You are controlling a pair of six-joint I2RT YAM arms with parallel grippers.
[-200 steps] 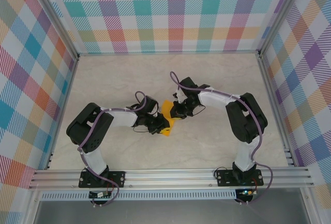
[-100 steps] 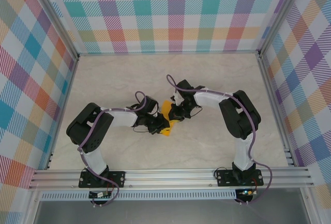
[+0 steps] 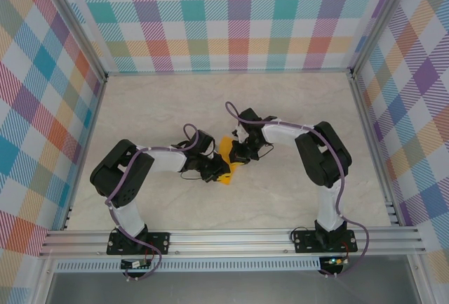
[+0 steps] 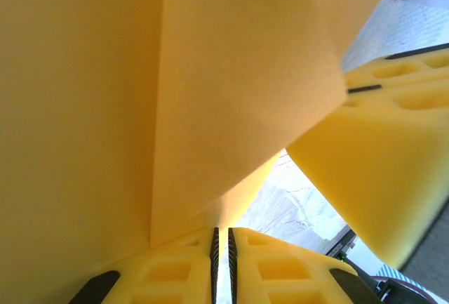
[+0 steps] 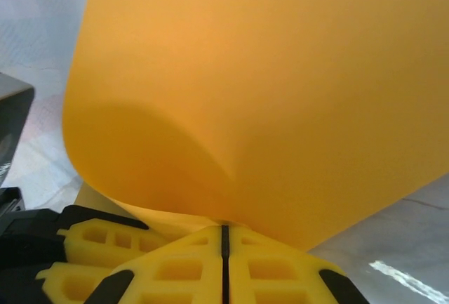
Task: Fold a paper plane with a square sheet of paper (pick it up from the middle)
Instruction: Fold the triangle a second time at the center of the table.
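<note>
A pale, marbled beige table top [image 3: 175, 100] made the floor of the cell, and its grey-white veining also showed behind the paper in both wrist views. Panels of pastel checked cloth [image 3: 238, 16] closed it in at the back and on both sides, framed by silver aluminium posts. A ribbed aluminium rail [image 3: 231, 237] ran along the near edge, where the two black-and-white arms were bolted.

The thin orange-yellow square sheet of paper [image 3: 225, 147] hung near the middle of the table, pinched between the two wrists. The left gripper [image 3: 222, 174] had its yellow fingers nearly closed on one edge of it. From the left wrist, that left gripper [image 4: 221, 232] showed a narrow gap between its pads, and the square sheet of paper [image 4: 91, 107] rose from them with a straight crease running up it. The right gripper [image 3: 239, 155] was clamped on the opposite side. In its own view the right gripper [image 5: 225, 230] met on the edge of the square sheet of paper [image 5: 280, 86], which curled away in a smooth bend.

Against the frame a second before, the right arm had drawn in toward the left: its elbow and forearm sat nearer the centre, and its wrist stood closer to the other one, so less paper showed between them. The left arm had kept its pose.
</note>
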